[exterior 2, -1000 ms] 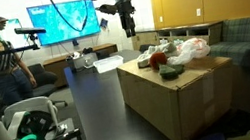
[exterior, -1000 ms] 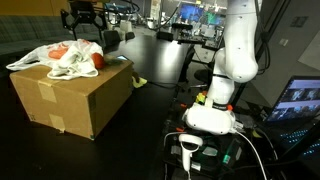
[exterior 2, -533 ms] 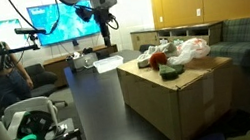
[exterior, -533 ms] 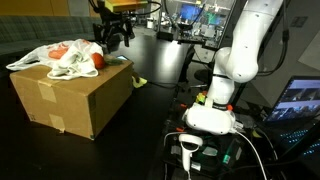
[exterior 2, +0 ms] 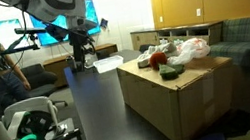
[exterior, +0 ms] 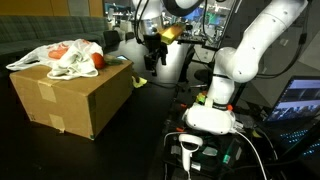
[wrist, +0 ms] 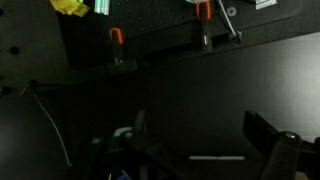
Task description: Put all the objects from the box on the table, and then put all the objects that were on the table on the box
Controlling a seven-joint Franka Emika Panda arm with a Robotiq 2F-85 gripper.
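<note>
With my hand [exterior: 153, 60] open and empty over the tabletop [exterior 2: 101, 109], I'd pinch the soft, light white bag [exterior: 60, 62] on the box [exterior: 70, 95] by a bunched fold.

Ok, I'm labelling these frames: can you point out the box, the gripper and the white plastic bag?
box [exterior: 62, 98]: exterior view, front cardboard face.
gripper [exterior: 153, 60]: exterior view, between the fingertips, above the table.
white plastic bag [exterior 2: 195, 49]: exterior view, crumpled middle, on the box top.

The dark counter [exterior 2: 95, 105] carries a big brown cardboard box [exterior: 70, 95] at its near side, with a small yellow-green thing [exterior: 139, 82] lying just beside it.
</note>
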